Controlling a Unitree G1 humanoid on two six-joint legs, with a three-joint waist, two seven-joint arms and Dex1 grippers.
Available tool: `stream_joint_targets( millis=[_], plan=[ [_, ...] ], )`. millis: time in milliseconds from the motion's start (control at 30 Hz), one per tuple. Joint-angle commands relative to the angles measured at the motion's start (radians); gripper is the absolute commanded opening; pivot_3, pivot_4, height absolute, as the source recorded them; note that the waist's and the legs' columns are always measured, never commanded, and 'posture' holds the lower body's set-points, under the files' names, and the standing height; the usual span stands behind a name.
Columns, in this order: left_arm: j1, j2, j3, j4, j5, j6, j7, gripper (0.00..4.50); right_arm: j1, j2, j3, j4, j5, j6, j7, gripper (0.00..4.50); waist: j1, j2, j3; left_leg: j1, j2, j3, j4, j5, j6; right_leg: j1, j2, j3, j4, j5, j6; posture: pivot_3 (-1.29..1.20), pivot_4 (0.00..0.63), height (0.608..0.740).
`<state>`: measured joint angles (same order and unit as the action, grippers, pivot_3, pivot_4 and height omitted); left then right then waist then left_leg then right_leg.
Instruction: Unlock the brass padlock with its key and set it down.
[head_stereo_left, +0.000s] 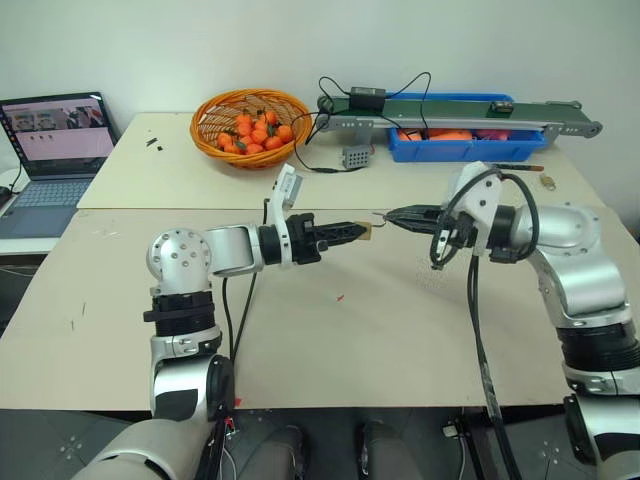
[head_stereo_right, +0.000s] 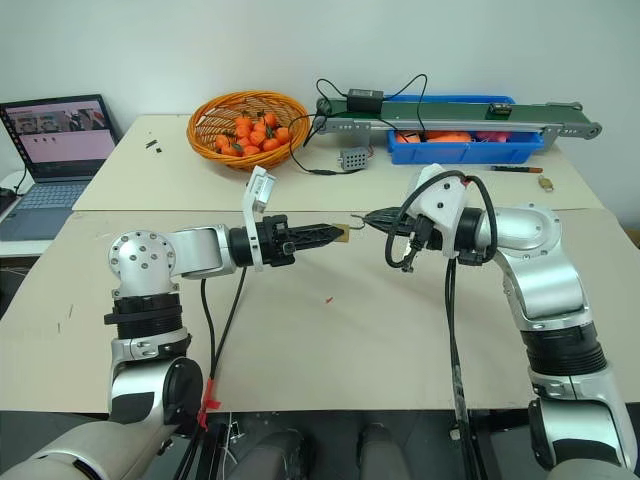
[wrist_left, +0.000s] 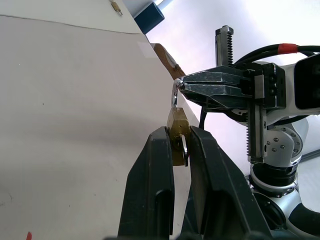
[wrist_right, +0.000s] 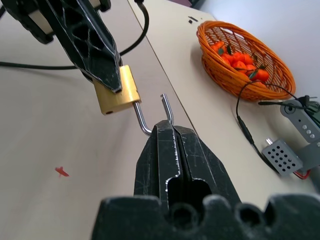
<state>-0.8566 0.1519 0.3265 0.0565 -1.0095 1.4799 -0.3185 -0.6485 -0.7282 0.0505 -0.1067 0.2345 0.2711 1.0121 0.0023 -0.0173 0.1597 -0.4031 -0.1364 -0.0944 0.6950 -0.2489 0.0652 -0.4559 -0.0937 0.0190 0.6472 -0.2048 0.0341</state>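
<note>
Above the middle of the near table (head_stereo_left: 330, 350), the two grippers meet tip to tip. The left gripper (head_stereo_left: 362, 230) points right, its jaws clamped on the brass body of the padlock (wrist_right: 118, 93), which hangs in the air clear of the tabletop. The shackle (wrist_right: 152, 116) is sprung: one leg stays in the body and the other stands free. The right gripper (wrist_right: 164, 128) points left, its jaws pressed together on the bend of the shackle. A thin bit of metal sits between the left fingers (wrist_left: 159, 165) beside the lock body; whether that is the key cannot be told.

Nothing lies on the table directly under the lock except a small red mark (head_stereo_left: 340, 297) a little nearer. The black cables (head_stereo_left: 478, 330) of the right arm loop close beside its wrist and hang down over the near edge.

On the far table (head_stereo_left: 150, 175) stands an orange basket (head_stereo_left: 250, 105) of small oranges (head_stereo_left: 256, 133), left of centre. To its right lie a grey perforated box (head_stereo_left: 355, 156) with wires, a conveyor (head_stereo_left: 455, 112) with a black adapter (head_stereo_left: 366, 96) on it, and a blue tray (head_stereo_left: 465, 146) underneath. A pen (head_stereo_left: 517, 167) and a small brownish-gold object (head_stereo_left: 546, 181) lie at the far right. A laptop (head_stereo_left: 50, 160) sits open at the far left.
</note>
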Motion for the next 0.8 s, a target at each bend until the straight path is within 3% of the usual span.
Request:
stream_joint_targets(
  millis=[33,433,800],
  plan=[
    [-0.001,0.015,0.000,-0.011,-0.006,-0.017,-0.013,0.04,-0.031,-0.012,-0.034,-0.028,0.022,-0.004,0.002,0.06,0.000,0.000,0.000,0.000,0.000,0.000,0.000,0.000,0.000,0.000,0.000,0.000,0.000,0.000,0.000,0.00,0.150,0.740],
    [0.018,0.076,-0.023,0.013,0.016,0.002,-0.036,0.04,-0.068,-0.132,-0.142,-0.076,0.163,0.144,0.062,0.06,0.004,0.000,0.000,0.000,0.000,0.000,0.000,0.000,0.000,0.000,0.000,0.000,-0.001,0.000,0.000,0.00,0.150,0.740],
    [0.033,0.067,-0.133,0.105,0.187,0.007,0.042,0.04,-0.022,-0.113,-0.140,-0.131,0.170,0.157,0.013,0.06,0.008,0.000,0.000,0.000,0.000,0.000,0.000,0.000,0.000,0.000,0.000,0.000,0.000,0.000,0.000,0.00,0.150,0.740]
  ],
)
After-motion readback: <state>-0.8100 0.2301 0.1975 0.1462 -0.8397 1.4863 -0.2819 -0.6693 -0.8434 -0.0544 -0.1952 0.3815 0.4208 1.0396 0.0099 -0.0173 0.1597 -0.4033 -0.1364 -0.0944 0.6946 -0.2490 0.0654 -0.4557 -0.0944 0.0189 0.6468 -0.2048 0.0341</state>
